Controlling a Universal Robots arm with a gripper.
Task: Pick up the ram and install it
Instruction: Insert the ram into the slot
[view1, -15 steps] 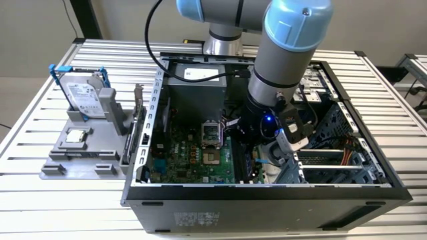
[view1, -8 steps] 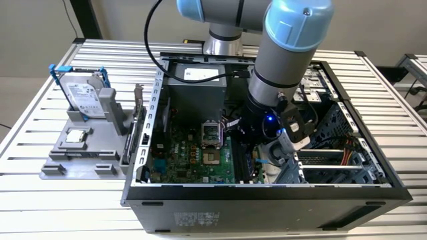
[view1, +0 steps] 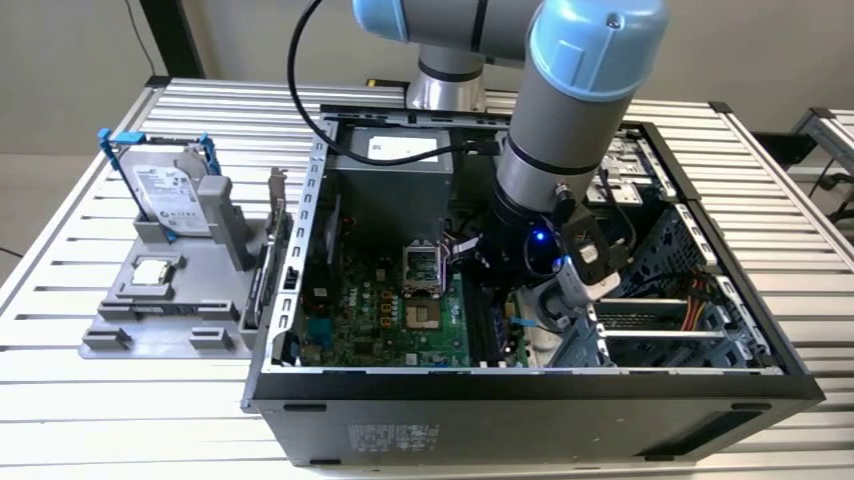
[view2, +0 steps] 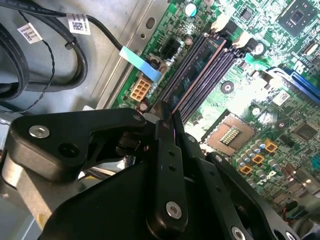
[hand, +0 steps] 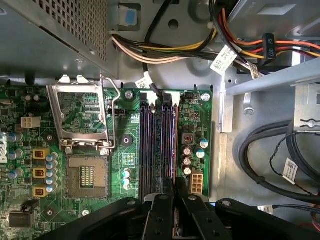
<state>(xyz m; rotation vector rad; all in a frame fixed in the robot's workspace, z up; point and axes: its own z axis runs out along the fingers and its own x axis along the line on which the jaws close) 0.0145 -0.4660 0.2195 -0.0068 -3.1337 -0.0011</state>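
Observation:
My gripper (view1: 518, 300) reaches down inside the open computer case (view1: 534, 385), over the motherboard's memory slots (hand: 155, 145). In both wrist views the black fingers (hand: 162, 210) are pressed together on a thin board edge. The ram (view2: 197, 67) shows in the second wrist view as a long dark green strip, standing on edge along one of the slots (view2: 215, 65) and running from the white clips to my gripper (view2: 167, 117). I cannot tell whether it is fully seated. In the first wrist view my gripper (hand: 175, 197) sits at the near end of the slot closest to the board's edge.
The open processor socket (hand: 87, 175) lies beside the slots, its metal latch frame (hand: 80, 112) raised. Black cables (hand: 270, 155) loop near the case wall. On the exterior view's left, a grey holder (view1: 147, 320) carries a blue-framed hard drive (view1: 174, 195) and a small silver chip (view1: 154, 270).

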